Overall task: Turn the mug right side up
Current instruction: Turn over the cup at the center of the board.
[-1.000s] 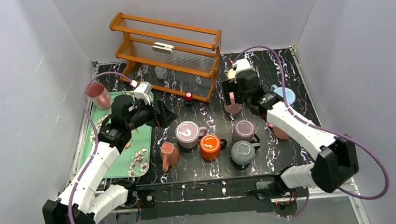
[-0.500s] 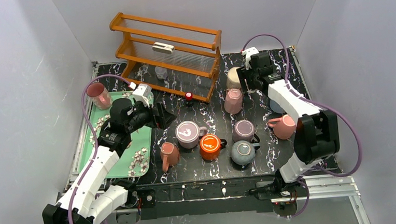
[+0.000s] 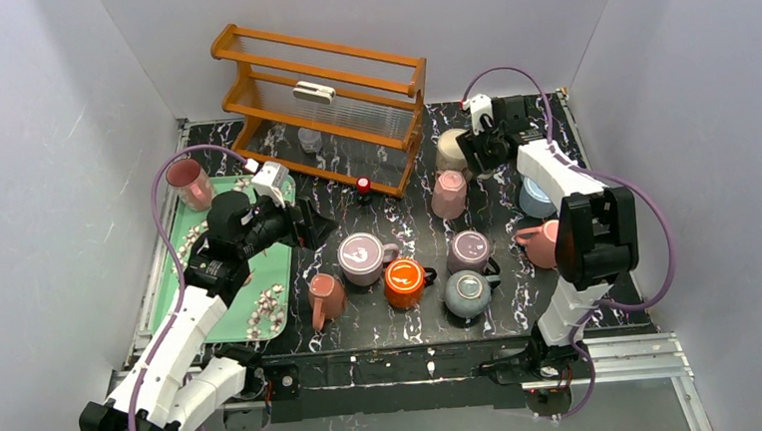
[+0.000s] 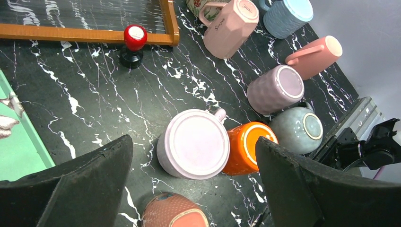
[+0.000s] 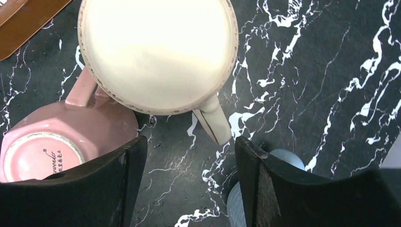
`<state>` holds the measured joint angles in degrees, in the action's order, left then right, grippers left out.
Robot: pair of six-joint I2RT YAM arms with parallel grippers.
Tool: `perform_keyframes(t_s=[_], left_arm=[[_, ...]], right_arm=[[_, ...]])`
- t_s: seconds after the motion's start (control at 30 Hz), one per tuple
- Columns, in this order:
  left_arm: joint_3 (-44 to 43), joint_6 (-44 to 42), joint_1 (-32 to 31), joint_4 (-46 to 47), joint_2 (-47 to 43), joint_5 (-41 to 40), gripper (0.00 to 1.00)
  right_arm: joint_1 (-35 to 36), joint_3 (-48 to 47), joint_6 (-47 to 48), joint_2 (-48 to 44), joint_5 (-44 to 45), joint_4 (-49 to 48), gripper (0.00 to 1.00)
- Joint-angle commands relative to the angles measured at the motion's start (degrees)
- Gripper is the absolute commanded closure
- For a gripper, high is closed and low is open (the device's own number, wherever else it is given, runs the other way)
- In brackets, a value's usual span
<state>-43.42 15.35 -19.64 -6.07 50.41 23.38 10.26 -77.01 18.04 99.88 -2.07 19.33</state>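
Observation:
A cream mug stands upside down near the back of the table, its handle pointing toward my right gripper. That gripper is open just behind the handle tip, with only bare marble between its fingers. In the top view the cream mug sits beside the right gripper. A pink octagonal mug stands upside down against it. My left gripper hangs open above an upside-down lavender mug, holding nothing.
Orange, grey, mauve and terracotta mugs crowd the front centre. A salmon mug stands upside down by a blue mug. A wooden rack stands at the back, a green tray at the left.
My right arm has swung from over the pink octagonal mug back and right to the cream mug's handle side, and its jaws have narrowed somewhat. The left arm has barely moved.

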Motion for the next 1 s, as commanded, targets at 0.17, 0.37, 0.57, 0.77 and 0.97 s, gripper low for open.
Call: perform_keyframes(t_s=[0.17, 0.37, 0.57, 0.77, 0.97], left_arm=[[0.5, -1.7, -0.2, -0.9, -1.3, -0.4, 0.02], [0.4, -1.9, -0.2, -0.9, -1.2, -0.7, 0.02], [0.3, -2.0, -0.2, -1.1, -1.3, -0.9, 0.02], [0.3, -2.2, -0.2, -1.5, -1.4, -1.6, 0.02], [0.3, -2.4, -0.2, -1.9, -1.8, -1.6, 0.02]], right_arm=[[-1.8, -5.1, 7.3, 3.0, -6.5, 0.7, 0.25], [-2.7, -6.3, 9.8, 5.6, -9.2, 1.5, 0.25], [-3.1, -7.0, 10.9, 6.9, -10.4, 0.1, 0.27], [-3.8, -4.7, 12.8, 6.1, -12.1, -4.2, 0.31], [-4.1, -4.7, 14.7, 6.4, -13.2, -1.4, 0.32]])
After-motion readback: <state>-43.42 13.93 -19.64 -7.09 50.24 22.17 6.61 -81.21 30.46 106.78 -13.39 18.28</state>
